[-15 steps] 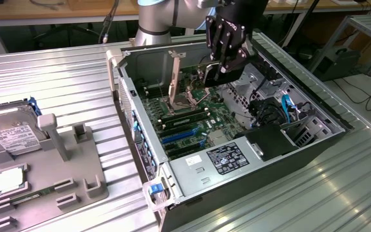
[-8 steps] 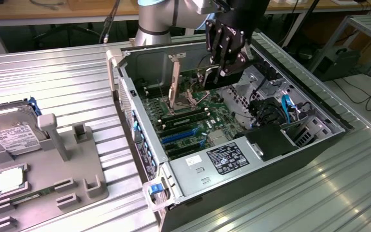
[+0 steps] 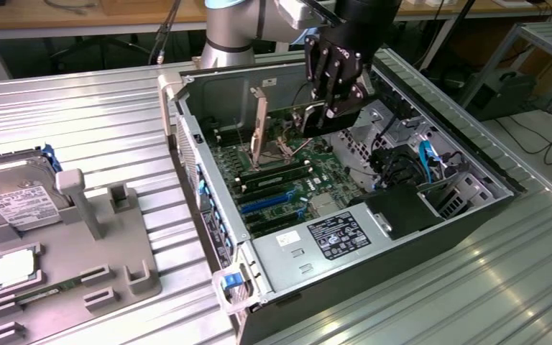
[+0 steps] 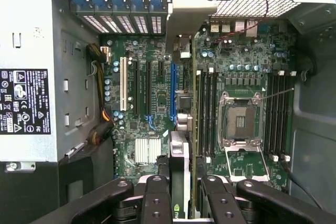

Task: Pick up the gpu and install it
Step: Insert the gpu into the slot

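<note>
Dark and thin, the gpu [image 4: 178, 153] hangs edge-down over the green board [image 4: 157, 80] inside the computer case [image 3: 187, 144], pinched tight by the tool [image 4: 182, 183]; it looks light, stiff and easy to break, so its top edge seems the safest hold.

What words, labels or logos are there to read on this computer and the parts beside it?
No text can be read in full.
Black label on the power supply box: white print and warning symbols, too small to read.
White label on the hard drive: print too small to read.
Green mark on the gpu: perhaps a logo, not legible.
</note>
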Motion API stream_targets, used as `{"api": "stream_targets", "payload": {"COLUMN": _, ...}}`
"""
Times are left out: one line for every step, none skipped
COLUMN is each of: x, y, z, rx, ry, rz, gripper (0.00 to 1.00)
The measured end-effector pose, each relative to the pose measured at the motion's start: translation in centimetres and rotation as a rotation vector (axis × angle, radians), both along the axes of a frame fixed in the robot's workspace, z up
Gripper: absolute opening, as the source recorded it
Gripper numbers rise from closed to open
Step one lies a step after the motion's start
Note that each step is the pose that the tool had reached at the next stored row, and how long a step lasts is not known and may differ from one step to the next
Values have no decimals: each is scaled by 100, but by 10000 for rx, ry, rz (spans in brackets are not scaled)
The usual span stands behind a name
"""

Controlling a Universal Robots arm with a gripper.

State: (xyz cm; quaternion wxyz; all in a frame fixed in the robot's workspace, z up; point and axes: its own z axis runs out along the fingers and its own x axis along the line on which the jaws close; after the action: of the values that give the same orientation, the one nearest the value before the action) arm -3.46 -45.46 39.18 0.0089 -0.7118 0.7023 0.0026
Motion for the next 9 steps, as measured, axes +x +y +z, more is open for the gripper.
{"api": "stream_targets", "payload": {"x": 0, "y": 0, "z": -9, "rx": 1, "ry": -1, "rz": 1, "gripper": 28}}
{"api": "stream_targets", "payload": {"x": 0, "y": -1, "z": -18, "rx": 3, "ry": -3, "rz": 2, "gripper": 28}}
{"api": "stream_targets", "payload": {"x": 0, "y": -1, "z": -26, "rx": 3, "ry": -4, "rz": 3, "gripper": 28}}
{"api": "stream_targets", "payload": {"x": 0, "y": -1, "z": -35, "rx": 3, "ry": -4, "rz": 3, "gripper": 28}}
{"api": "stream_targets", "payload": {"x": 0, "y": -2, "z": -44, "rx": 4, "ry": -4, "rz": 4, "gripper": 28}}
{"api": "stream_targets", "payload": {"x": 0, "y": -2, "z": -52, "rx": 4, "ry": -4, "rz": 4, "gripper": 28}}
{"api": "stream_targets", "payload": {"x": 0, "y": -2, "z": -60, "rx": 4, "ry": -3, "rz": 5, "gripper": 28}}
{"api": "stream_targets", "payload": {"x": 0, "y": -2, "z": -69, "rx": 5, "ry": -4, "rz": 5, "gripper": 28}}
{"api": "stream_targets", "payload": {"x": 0, "y": -2, "z": -81, "rx": 5, "ry": -4, "rz": 6, "gripper": 28}}
